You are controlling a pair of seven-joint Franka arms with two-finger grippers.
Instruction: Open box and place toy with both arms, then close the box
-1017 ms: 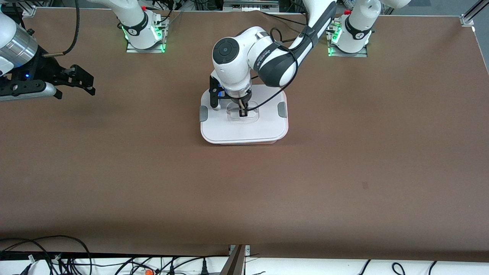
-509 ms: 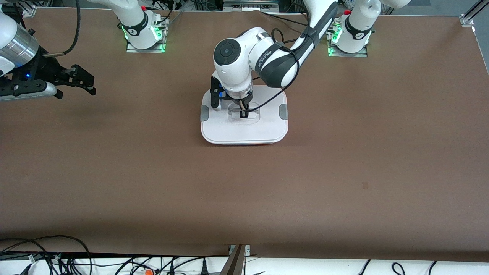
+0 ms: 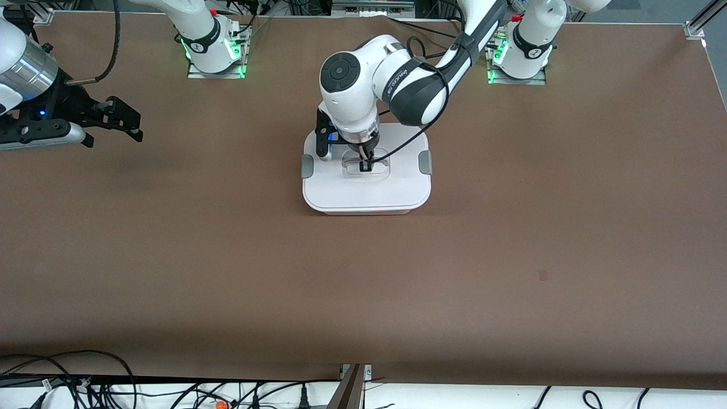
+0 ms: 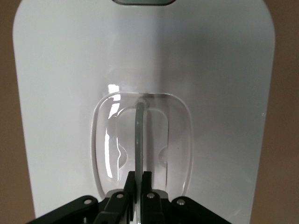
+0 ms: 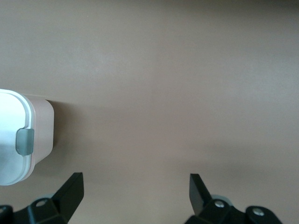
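Observation:
The box (image 3: 397,211) stands mid-table, a pale pink tub under a white lid (image 3: 369,193) with grey side clips. My left gripper (image 3: 365,167) is over the lid's middle, shut on the clear handle (image 4: 138,135) in the recess. In the left wrist view the lid (image 4: 210,70) fills the frame and my left gripper (image 4: 139,179) pinches the upright handle. My right gripper (image 3: 133,122) is open and empty, over bare table at the right arm's end. In the right wrist view my right gripper (image 5: 135,184) is open, with the box (image 5: 42,130) off to one side. The toy is out of view.
The brown table (image 3: 511,255) stretches wide around the box. Both arm bases (image 3: 210,45) stand at the edge farthest from the front camera. Cables (image 3: 85,386) lie along the nearest edge.
My left gripper has shifted slightly toward the left arm's end, farther from the front camera, with the handle in it, and the lid and box moved with it. The right arm has not moved.

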